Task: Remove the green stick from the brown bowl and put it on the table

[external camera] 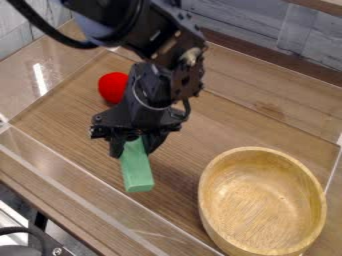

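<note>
In the single camera view, take the brown bowl [262, 215] as your landmark: it sits at the lower right of the picture, round and light tan, with a thick rim, and you can see straight into its bare inside. Your gripper [134, 142] is to the left of the bowl and a little farther up the picture, its dark fingers pointing down and closed around the upper end of the green stick [138, 168]. So you are holding the stick, which is out of the bowl, to the bowl's left and well apart from its rim. The stick hangs nearly upright in the picture, with its lower end toward you. It is over the wood-grain surface [67, 150], but you cannot tell from this angle whether that lower end touches it. Up and to the left of the bowl, beyond the gripper, you have a red ball [115, 88], partly hidden by the dark arm [127, 20]. To the bowl's lower left, at the picture's corner, a black cable [24, 232] curves beside the surface's edge.
</note>
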### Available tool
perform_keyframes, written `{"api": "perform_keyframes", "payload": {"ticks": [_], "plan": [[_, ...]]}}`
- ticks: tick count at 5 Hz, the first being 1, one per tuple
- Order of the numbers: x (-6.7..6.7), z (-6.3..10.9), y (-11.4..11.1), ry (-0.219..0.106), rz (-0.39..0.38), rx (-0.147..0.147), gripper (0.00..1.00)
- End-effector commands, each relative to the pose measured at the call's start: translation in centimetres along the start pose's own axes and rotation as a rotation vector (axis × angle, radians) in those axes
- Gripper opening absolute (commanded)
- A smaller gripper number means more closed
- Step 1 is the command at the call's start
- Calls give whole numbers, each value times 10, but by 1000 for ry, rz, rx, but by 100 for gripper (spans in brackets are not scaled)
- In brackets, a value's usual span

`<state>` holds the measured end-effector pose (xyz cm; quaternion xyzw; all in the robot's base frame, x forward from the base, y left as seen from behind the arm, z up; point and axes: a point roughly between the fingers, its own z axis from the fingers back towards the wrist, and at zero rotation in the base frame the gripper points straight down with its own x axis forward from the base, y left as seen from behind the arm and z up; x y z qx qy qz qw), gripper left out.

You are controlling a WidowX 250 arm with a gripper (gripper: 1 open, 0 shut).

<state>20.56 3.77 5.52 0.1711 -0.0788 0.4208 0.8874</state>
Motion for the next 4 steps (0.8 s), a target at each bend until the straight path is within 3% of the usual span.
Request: {"api": "perform_keyframes", "payload": {"ticks": [1,3,4], "plan": [[1,-9,-3,18,-66,-19,0],[5,-15,-2,105,27,29,0],[7,-1,1,149,101,55,0]]}}
